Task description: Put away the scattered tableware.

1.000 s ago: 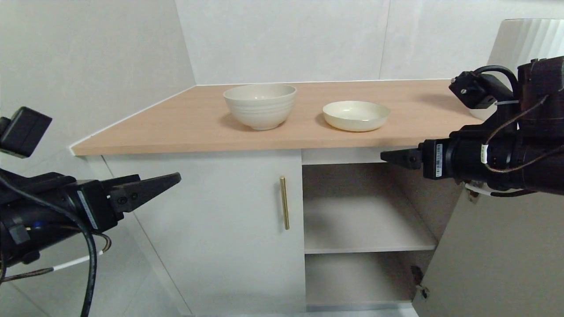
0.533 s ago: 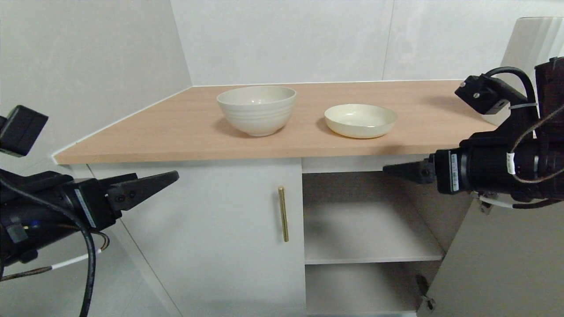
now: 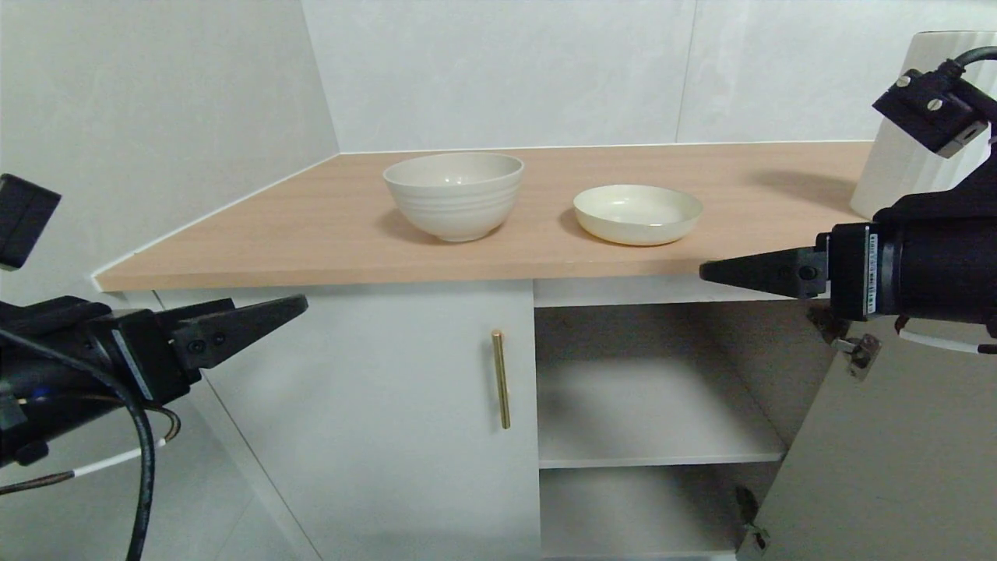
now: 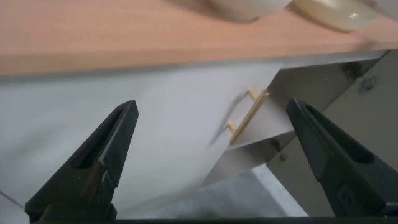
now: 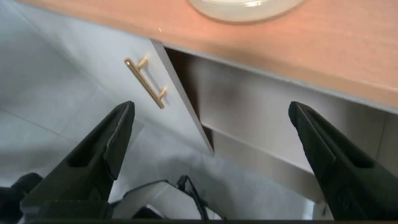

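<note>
Our left gripper (image 3: pixel 269 312), spread wide, hangs before the closed door (image 3: pixel 374 421). The bowl (image 3: pixel 453 193) stands on the counter (image 3: pixel 311 234), above and right of it. The dish (image 3: pixel 637 212) sits beside the bowl, up-left of our right gripper (image 3: pixel 713 271), which is also wide, by the open cupboard (image 3: pixel 646 405).

Corner kitchen unit against pale tiled walls (image 3: pixel 506 70).
A wooden countertop (image 3: pixel 311 226) is set on a white cabinet (image 3: pixel 615 291); its left door (image 3: pixel 374 405), fitted with a brass handle (image 3: pixel 502 379), is shut, the right door (image 3: pixel 880 467) is swung open, and a shelf (image 3: pixel 654 421) is seen inside.
</note>
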### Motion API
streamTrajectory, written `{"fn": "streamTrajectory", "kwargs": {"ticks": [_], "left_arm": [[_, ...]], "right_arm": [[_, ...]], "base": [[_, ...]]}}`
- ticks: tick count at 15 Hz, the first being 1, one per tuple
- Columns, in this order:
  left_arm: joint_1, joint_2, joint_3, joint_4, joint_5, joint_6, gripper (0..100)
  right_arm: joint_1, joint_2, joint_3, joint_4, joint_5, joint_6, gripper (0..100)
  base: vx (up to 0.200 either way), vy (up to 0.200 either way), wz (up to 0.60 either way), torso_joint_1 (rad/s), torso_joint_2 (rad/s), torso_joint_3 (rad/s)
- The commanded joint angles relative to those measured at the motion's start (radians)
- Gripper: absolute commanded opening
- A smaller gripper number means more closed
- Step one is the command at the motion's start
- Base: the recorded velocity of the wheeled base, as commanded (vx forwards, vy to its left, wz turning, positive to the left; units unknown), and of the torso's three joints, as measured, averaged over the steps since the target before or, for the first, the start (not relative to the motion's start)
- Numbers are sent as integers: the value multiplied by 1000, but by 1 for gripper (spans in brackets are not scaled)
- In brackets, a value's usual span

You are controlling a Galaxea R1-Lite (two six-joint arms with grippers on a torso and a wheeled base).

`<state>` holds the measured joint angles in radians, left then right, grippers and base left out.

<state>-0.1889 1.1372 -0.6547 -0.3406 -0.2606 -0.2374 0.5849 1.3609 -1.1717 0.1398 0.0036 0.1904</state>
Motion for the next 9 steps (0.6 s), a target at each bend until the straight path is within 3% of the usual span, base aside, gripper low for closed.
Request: {"fn": "streamTrajectory", "kwargs": {"ticks": [1,4,7,9], "left_arm": [[-3,-44,-8,6,-3,0,100],[-6,-63,-16,15,-5,0,100],[-15,-80,-22,14,-5,0,100],[-15,-74,-23,15,-5,0,100]], "right_arm": [[-16,12,0,-3,-1,-2,100],[-20,29,0,-8,-2,-2,100],[-20,27,1,-8,-2,-3,100],[-20,27,1,-8,-2,-3,100]], "base": [[0,0,0,0,0,0],[0,0,0,12,-46,-37],[0,0,0,51,-227,-247],[0,0,0,188,-473,-300]]}}
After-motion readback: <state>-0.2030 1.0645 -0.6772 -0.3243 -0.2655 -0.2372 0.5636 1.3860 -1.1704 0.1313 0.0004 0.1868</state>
